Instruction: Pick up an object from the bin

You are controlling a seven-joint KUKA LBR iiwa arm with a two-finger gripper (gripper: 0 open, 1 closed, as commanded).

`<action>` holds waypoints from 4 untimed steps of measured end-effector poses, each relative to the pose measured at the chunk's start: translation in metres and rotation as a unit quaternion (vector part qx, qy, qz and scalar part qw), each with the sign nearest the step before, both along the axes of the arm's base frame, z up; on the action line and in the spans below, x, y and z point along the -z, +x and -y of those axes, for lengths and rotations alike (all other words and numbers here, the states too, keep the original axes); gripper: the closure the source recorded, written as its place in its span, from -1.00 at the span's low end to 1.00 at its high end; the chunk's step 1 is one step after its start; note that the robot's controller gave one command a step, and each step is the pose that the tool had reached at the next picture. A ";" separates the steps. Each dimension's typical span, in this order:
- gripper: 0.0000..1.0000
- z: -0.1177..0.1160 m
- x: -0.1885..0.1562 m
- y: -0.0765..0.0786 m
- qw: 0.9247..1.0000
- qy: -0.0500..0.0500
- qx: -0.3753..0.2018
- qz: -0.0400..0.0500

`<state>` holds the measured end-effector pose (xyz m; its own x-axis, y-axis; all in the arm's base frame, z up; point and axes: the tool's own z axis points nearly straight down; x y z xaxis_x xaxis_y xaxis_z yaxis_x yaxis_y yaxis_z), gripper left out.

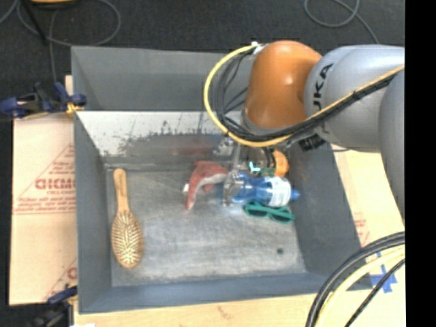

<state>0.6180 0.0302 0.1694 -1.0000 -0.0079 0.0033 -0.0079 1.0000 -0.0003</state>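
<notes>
My gripper [234,177] hangs low in the back middle of the bin, under the arm's orange cover. Its tip is between a reddish-pink flat thing [199,178] on its left and a blue bottle with a white label [264,190] lying on its side on its right. It looks close to or touching both; which one, I cannot tell. A green pair of glasses [270,212] lies just in front of the bottle. A small orange thing [279,162] peeks out behind the bottle.
A wooden hairbrush [125,225] lies along the bin's left side, bristles up, handle pointing to the back. The arm and its cables reach in from the right and cover the back right of the bin.
</notes>
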 end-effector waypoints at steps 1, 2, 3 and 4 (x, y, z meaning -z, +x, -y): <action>-1.00 0.000 -0.004 0.002 1.000 0.000 0.000 0.004; 1.00 0.013 0.088 0.017 0.999 0.002 0.032 0.021; 1.00 0.013 0.088 0.017 0.999 0.003 0.032 0.021; 1.00 0.012 0.043 0.011 0.999 0.001 0.043 0.002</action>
<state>0.6288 0.0187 0.1266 -0.9970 0.0776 -0.0015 0.0776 0.9970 0.0020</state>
